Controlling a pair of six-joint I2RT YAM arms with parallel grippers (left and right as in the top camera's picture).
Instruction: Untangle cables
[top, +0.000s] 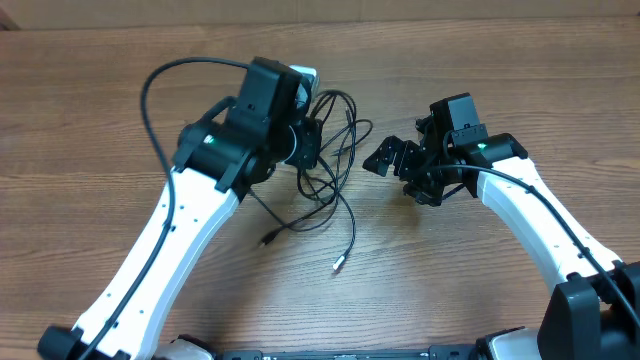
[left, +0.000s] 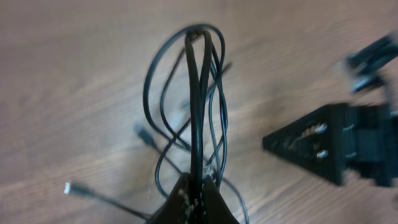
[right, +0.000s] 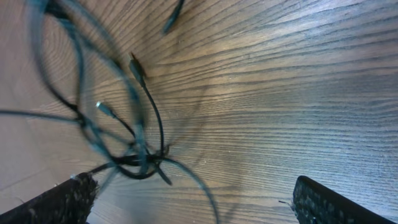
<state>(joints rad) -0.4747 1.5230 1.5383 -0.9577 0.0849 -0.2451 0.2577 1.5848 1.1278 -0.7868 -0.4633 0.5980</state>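
Observation:
The cables (top: 336, 160) are a knot of thin black cords held up over the wooden table between the two arms. Two loose ends trail toward the front, one with a dark plug (top: 268, 240) and one silver-tipped (top: 338, 266). My left gripper (top: 312, 142) is shut on a bundle of cables (left: 199, 106), whose loops rise straight out from between its fingers (left: 198, 188). Just right of the tangle, my right gripper (top: 393, 158) stands open. In the right wrist view the cables (right: 134, 146) lie ahead and to the left, and one strand runs down between the open gripper (right: 193, 208).
Bare wooden tabletop (top: 480, 60) surrounds the tangle. A thicker black wire (top: 150, 95) arcs off the left arm. The right gripper's black finger (left: 314, 146) shows to the right of the held bundle in the left wrist view.

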